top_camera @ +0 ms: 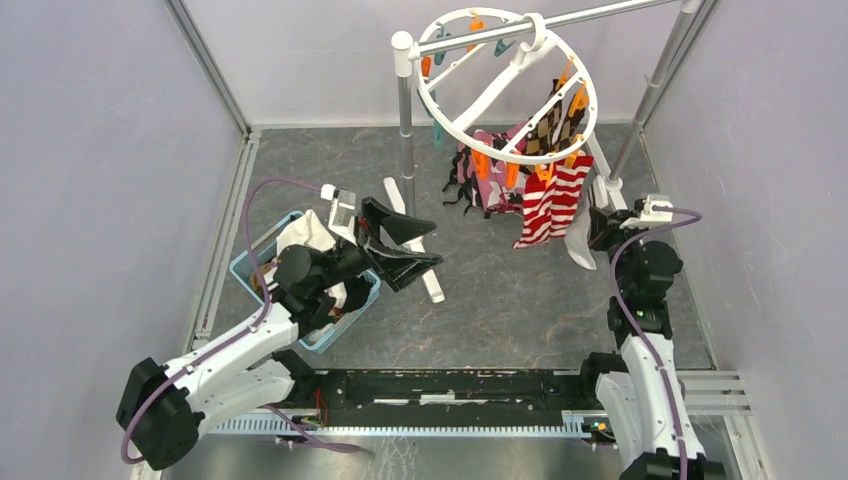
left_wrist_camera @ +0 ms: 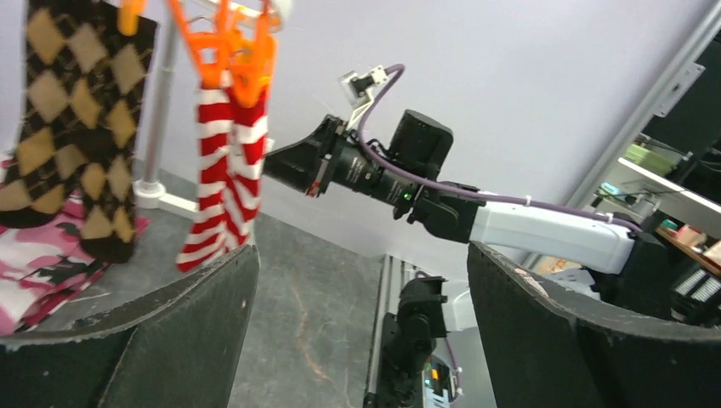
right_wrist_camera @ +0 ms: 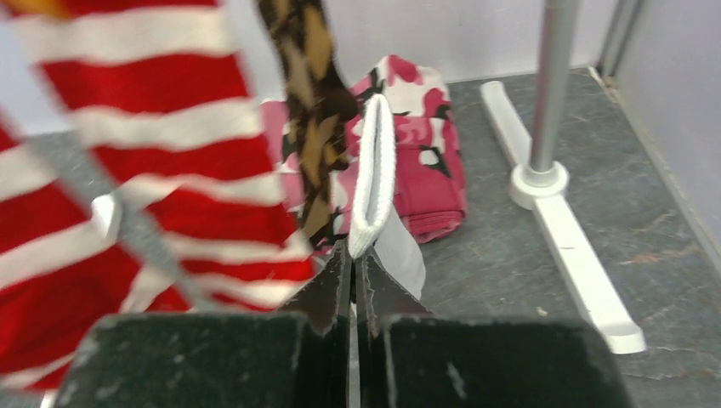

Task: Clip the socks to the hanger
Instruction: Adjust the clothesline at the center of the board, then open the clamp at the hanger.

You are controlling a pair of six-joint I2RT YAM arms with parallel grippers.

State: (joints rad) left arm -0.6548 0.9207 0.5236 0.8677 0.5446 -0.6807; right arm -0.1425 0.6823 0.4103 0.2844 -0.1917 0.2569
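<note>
The hanger (top_camera: 505, 85), a white ring with orange clothespins (left_wrist_camera: 229, 51), hangs from the rail at the back. Brown-and-black argyle socks (top_camera: 550, 125) (left_wrist_camera: 76, 127) and red-and-white striped socks (top_camera: 548, 205) (left_wrist_camera: 223, 178) are clipped to its right rim. Just right of the striped socks, my right gripper (top_camera: 597, 232) (right_wrist_camera: 353, 255) is shut on a white sock (top_camera: 580, 245) (right_wrist_camera: 374, 170), whose edge stands up out of the jaws. My left gripper (top_camera: 432, 245) (left_wrist_camera: 361, 255) hovers wide open left of the hanger with nothing between its fingers (left_wrist_camera: 170, 340).
A blue basket (top_camera: 250, 268) holding a white cloth (top_camera: 305, 232) sits under the left arm. A pink camouflage cloth (top_camera: 480, 185) (right_wrist_camera: 425, 153) lies below the hanger. The rail's poles (top_camera: 405, 130) (right_wrist_camera: 548, 85) and white feet (right_wrist_camera: 570, 246) stand on the grey floor.
</note>
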